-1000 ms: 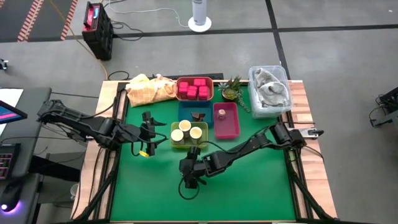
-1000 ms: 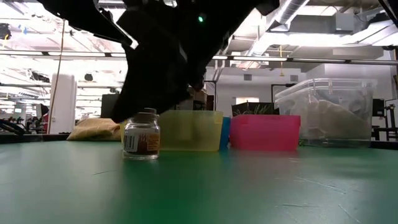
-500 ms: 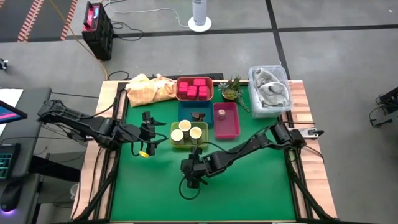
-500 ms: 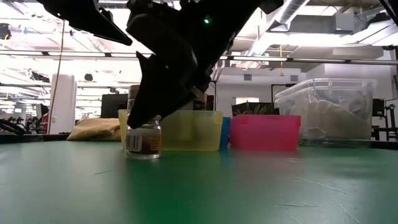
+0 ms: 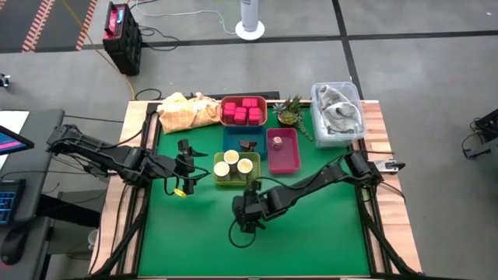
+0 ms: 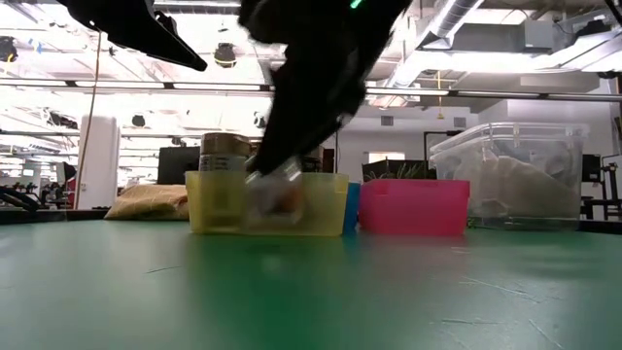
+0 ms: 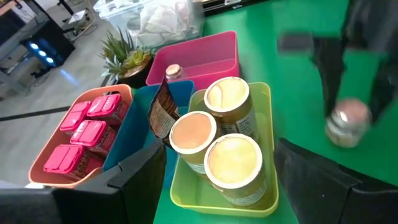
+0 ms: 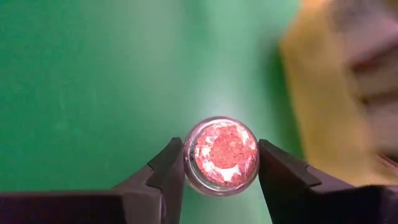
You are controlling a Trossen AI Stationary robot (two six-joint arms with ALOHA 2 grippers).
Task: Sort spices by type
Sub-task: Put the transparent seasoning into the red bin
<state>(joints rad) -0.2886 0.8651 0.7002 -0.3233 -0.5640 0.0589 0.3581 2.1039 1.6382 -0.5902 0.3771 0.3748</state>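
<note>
My right gripper (image 8: 221, 163) is shut on a tiny glass jar of reddish-brown spice (image 8: 221, 154), above the green mat just near of the yellow-green tray (image 5: 222, 180); that tray holds three cream-topped jars (image 7: 214, 146). In the low view the jar (image 6: 277, 194) hangs blurred in front of the tray. A dark brown piece (image 7: 163, 112) stands in the blue tray (image 5: 233, 140). Another small jar (image 5: 277, 141) sits in the magenta tray, and pink packets (image 5: 243, 111) fill the coral tray. My left gripper (image 5: 185, 166) waits open, left of the yellow-green tray. My right gripper pinches the tiny jar's round side wall (image 8: 189, 155) between its two fingers, one on each opposite side. The fingers come from above, slanting down. The jar is lifted clear of the mat and looks tilted in the low view.
A yellow cloth bundle (image 5: 187, 110) lies at the far left. A small potted plant (image 5: 289, 110) and a clear plastic bin with grey cloth (image 5: 338, 113) stand at the far right. Open green mat (image 5: 311, 233) stretches along the near side.
My right gripper has come down over the tiny jar standing on the mat and shut on it. It has then lifted the jar clear and carried it toward the table's right, in front of the yellow-green tray. The jar has tipped from upright.
</note>
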